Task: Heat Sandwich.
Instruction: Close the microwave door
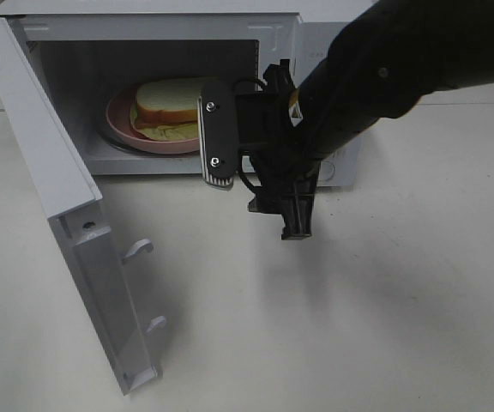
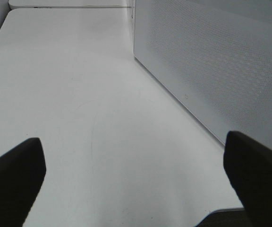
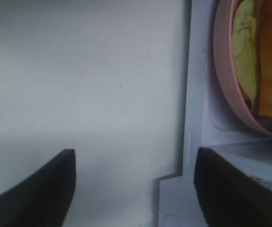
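Note:
The sandwich (image 1: 168, 103) lies on a round pink plate (image 1: 120, 116) inside the open white microwave (image 1: 316, 26). My right gripper (image 1: 256, 193) hangs just in front of the cavity's lower right corner, rolled sideways, open and holding nothing. The right wrist view shows the sandwich (image 3: 263, 61) on the plate (image 3: 225, 80) beyond the microwave sill (image 3: 195, 142), with the right gripper (image 3: 133, 189) wide apart over the table. My left gripper (image 2: 136, 179) is open and empty beside the microwave's perforated side wall (image 2: 211, 56). It does not show in the exterior high view.
The microwave door (image 1: 50, 172) stands swung out to the left toward the table's front, its latch hooks (image 1: 140, 249) facing inward. White tabletop (image 1: 384, 300) stretches in front and to the right of the oven.

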Controlling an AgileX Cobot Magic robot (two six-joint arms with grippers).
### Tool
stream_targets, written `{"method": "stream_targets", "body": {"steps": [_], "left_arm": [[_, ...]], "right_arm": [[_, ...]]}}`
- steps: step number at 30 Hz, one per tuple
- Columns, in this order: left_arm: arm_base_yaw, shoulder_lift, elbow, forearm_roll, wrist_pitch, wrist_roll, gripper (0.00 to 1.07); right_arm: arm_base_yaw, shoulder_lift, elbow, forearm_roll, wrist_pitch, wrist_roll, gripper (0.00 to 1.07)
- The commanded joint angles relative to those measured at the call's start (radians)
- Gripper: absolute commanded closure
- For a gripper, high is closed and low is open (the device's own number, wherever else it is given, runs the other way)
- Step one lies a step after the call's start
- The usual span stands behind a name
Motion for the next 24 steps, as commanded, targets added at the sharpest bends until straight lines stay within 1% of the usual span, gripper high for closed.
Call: {"method": "stream_targets", "body": {"steps": [1, 2, 3, 7, 10, 12, 13, 15, 17, 18, 20, 21, 22, 24], "left_arm": [[0.003, -0.023, 0.002, 0.001, -0.013, -0.007, 0.09], [0.003, -0.023, 0.002, 0.001, -0.013, -0.007, 0.09], [0.003, -0.023, 0.002, 0.001, -0.013, -0.007, 0.09], [0.003, -0.023, 0.002, 0.001, -0.013, -0.007, 0.09], [0.003, -0.023, 0.002, 0.001, -0.013, -0.007, 0.09], [0.003, -0.023, 0.002, 0.001, -0.013, -0.007, 0.09], [0.003, -0.023, 0.002, 0.001, -0.013, -0.007, 0.09], [0.003, -0.023, 0.002, 0.001, -0.013, -0.007, 0.09], [0.003, -0.023, 0.002, 0.001, -0.013, -0.007, 0.09], [0.003, -0.023, 0.002, 0.001, -0.013, -0.007, 0.09], [0.003, -0.023, 0.002, 0.001, -0.013, -0.007, 0.09], [0.003, -0.023, 0.002, 0.001, -0.013, -0.007, 0.09], [0.003, -0.023, 0.002, 0.001, -0.013, -0.007, 0.09], [0.003, -0.023, 0.002, 0.001, -0.013, -0.007, 0.09]], "right_arm": [[0.003, -0.063, 0.062, 0.004, -0.005, 0.009, 0.40], [0.003, -0.100, 0.100, 0.004, -0.004, 0.015, 0.40], [0.003, -0.100, 0.100, 0.004, -0.004, 0.015, 0.40], [0.003, -0.188, 0.180, 0.004, -0.001, 0.083, 0.41], [0.003, -0.227, 0.207, 0.004, 0.003, 0.125, 0.41], [0.003, -0.279, 0.247, 0.006, 0.004, 0.234, 0.41], [0.003, -0.279, 0.247, 0.006, 0.004, 0.234, 0.41], [0.003, -0.313, 0.269, 0.009, 0.004, 0.321, 0.41], [0.003, -0.361, 0.290, 0.012, 0.043, 0.477, 0.41], [0.003, -0.361, 0.290, 0.012, 0.043, 0.477, 0.41], [0.003, -0.388, 0.299, 0.017, 0.085, 0.585, 0.40], [0.003, -0.411, 0.303, 0.025, 0.134, 0.696, 0.39], [0.003, -0.411, 0.303, 0.025, 0.134, 0.696, 0.39], [0.003, -0.432, 0.307, 0.031, 0.188, 0.784, 0.36]]}}
